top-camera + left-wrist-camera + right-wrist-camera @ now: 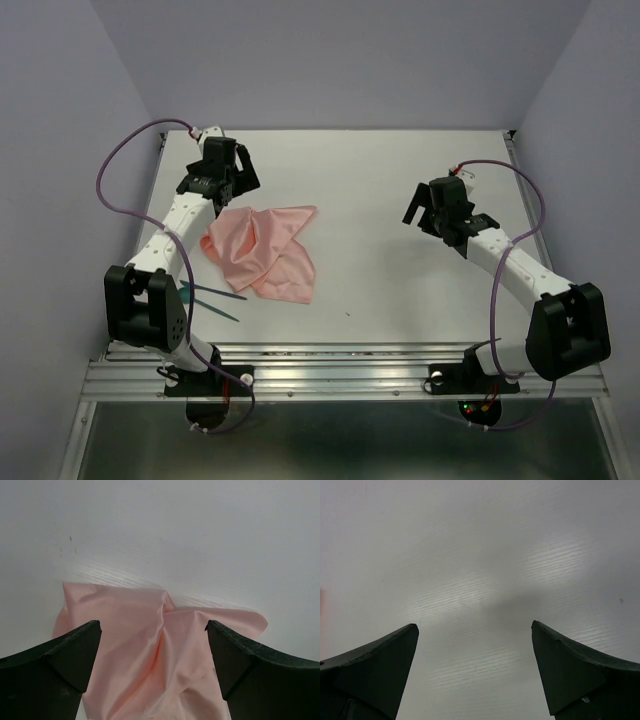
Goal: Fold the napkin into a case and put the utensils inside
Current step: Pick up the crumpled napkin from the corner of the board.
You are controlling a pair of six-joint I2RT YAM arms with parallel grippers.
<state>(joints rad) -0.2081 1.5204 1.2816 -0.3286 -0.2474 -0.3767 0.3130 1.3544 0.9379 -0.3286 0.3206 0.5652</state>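
A salmon-pink napkin (pixel 265 250) lies crumpled and creased on the white table (pixel 380 180), left of centre. My left gripper (pixel 243 178) hovers at its far left corner, jaws wide open; in the left wrist view the napkin (pixel 150 655) fills the space below and between the open fingers (pixel 75 650), nothing gripped. Teal-green utensils (pixel 215 298) lie near the front left, partly hidden by the left arm. My right gripper (pixel 428 212) stands open over bare table at the right, and the right wrist view shows only tabletop between its fingers (pixel 570 665).
Purple cables (pixel 115 165) loop beside each arm. Lilac walls enclose the table on three sides. A metal rail (pixel 340 375) runs along the near edge by the arm bases.
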